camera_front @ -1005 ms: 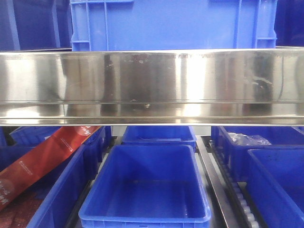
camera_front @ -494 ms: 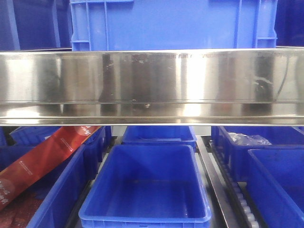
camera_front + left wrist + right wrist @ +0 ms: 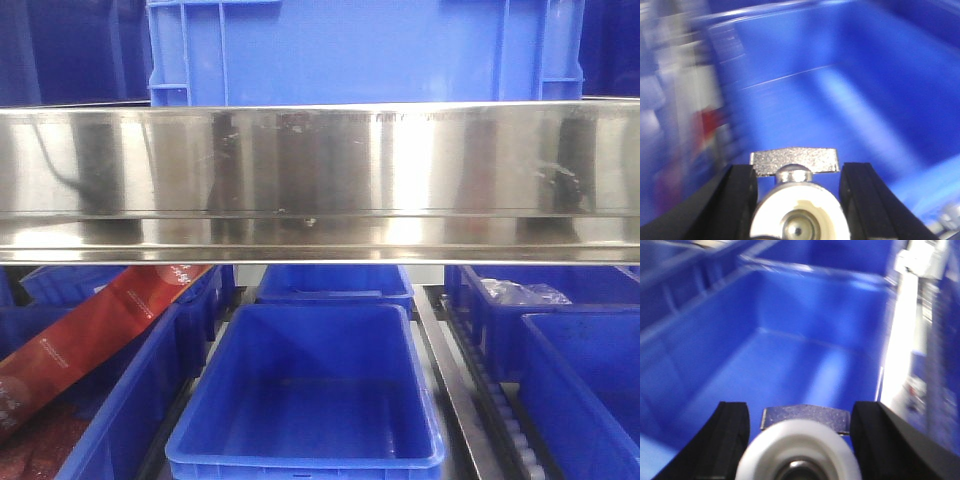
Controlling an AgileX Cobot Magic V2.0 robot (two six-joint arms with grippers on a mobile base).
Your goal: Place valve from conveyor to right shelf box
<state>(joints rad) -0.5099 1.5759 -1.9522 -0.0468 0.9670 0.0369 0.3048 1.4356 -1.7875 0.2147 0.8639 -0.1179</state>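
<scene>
So: left gripper's own metal tool is at 6 o'clock, and right gripper's likewise; neither is seen holding a valve. Likely rigid, heavy, slick; grip body, not butterfly handle (image 3: 795, 160).

The steel rail of the right shelf (image 3: 320, 180) crosses the whole front view and hides the base of the upper crate (image 3: 365, 50) (whose top also runs off the frame). In the left wrist view the left gripper's tool is cut by the bottom edge, and the blue bin (image 3: 840, 100) beyond it is smeared. The right gripper's tool is cropped the same way. Its blue box (image 3: 790, 340) is soft, and the bright strip (image 3: 902, 340) near the right edge is too blurred to identify.
</scene>
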